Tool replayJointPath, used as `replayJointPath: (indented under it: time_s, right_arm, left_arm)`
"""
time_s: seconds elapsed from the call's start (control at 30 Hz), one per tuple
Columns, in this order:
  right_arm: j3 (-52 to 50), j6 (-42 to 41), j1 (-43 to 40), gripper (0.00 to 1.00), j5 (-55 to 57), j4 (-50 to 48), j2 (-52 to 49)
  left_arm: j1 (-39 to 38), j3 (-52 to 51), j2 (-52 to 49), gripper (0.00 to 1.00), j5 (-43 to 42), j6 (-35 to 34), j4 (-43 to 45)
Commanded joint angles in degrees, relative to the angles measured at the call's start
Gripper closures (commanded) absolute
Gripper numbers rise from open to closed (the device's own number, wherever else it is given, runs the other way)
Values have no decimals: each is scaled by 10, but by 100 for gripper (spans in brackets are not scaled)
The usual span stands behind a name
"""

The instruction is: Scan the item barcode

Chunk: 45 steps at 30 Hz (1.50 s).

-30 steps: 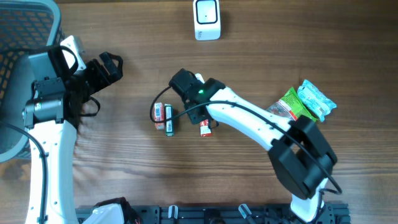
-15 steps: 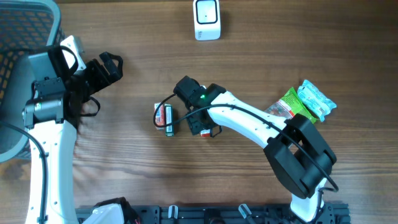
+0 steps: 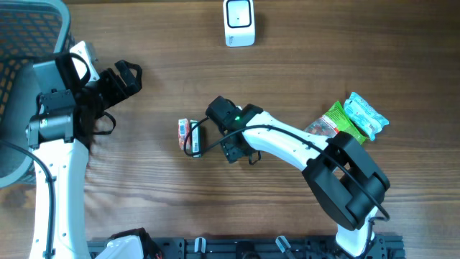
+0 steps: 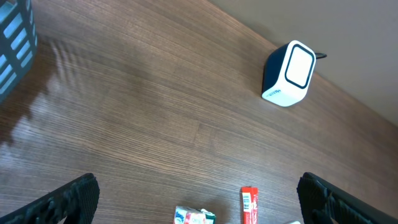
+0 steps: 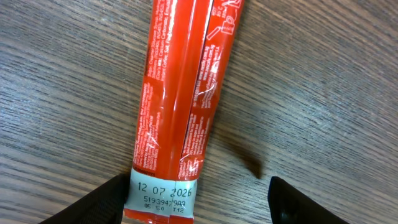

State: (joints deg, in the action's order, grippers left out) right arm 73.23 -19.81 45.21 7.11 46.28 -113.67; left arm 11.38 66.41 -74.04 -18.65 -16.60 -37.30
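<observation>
Now | scanner [image 3: 238, 21] waiting | left gripper [image 4: 198, 190] jaws wide, well left of scanner | right gripper [image 5: 199, 186] fingers apart astride red stick packet [image 5: 180, 93] lying well short of scanner | I judge: grasp step; next close, lift, present barcode.

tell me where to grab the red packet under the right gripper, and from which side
Best bet: grip the red packet across its narrow width, near the date-stamped end, coming straight down from above with the right gripper. It lies flat on the table, long and slim, with both long edges clear.
</observation>
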Motion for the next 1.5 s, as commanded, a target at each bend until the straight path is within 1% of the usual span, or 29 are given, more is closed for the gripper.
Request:
replayJointPath:
  time_s: [0.0,0.1,0.17,0.2,0.23,0.3,0.37,0.43,0.53,0.6,0.67,0.73,0.8,0.9,1.03,1.07,1.23,1.37,1.47]
  right_arm:
    - [-18,5,-22,27,68,19,-12]
    - [-18,41,-46,26,86,26,-12]
    - [-18,72,-73,27,72,24,-12]
    - [-18,95,-81,30,49,24,-12]
    - [-16,121,-87,39,17,23,-12]
    - [1,188,-97,55,-79,29,-11]
    - [25,214,-108,57,-111,47,-7]
    - [41,229,-118,57,-111,57,7]
    - [46,268,-134,54,-111,54,35]
    - [45,296,-144,49,-111,50,40]
    - [41,319,-151,47,-111,37,40]
    - [36,320,-151,47,-111,19,39]
    - [29,334,-151,48,-111,-1,39]
    - [28,342,-151,53,-111,-15,33]
    - [28,375,-151,53,-111,-18,32]
    - [27,377,-151,57,-111,-18,32]
    - [9,379,-151,57,-111,-26,32]
    - [-28,393,-151,57,-111,-66,32]
    - [-48,393,-151,61,-111,-79,32]
  left_arm:
    - [3,8,-2,0,3,10,2]
    - [3,8,-2,0,3,10,2]
    - [3,8,-2,0,3,10,2]
    - [3,8,-2,0,3,10,2]
    - [3,8,-2,0,3,10,2]
    - [3,8,-2,0,3,10,2]
    - [3,8,-2,0,3,10,2]
    - [3,8,-2,0,3,10,2]
    - [3,8,-2,0,3,10,2]
    - [3,8,-2,0,3,10,2]
    - [3,8,-2,0,3,10,2]
    - [3,8,-2,0,3,10,2]
    - [3,8,-2,0,3,10,2]
    - [3,8,-2,0,3,10,2]
    - [3,8,-2,0,3,10,2]
    - [3,8,-2,0,3,10,2]
    - [3,8,-2,0,3,10,2]
    - [3,8,-2,0,3,10,2]
    - [3,8,-2,0,3,10,2]
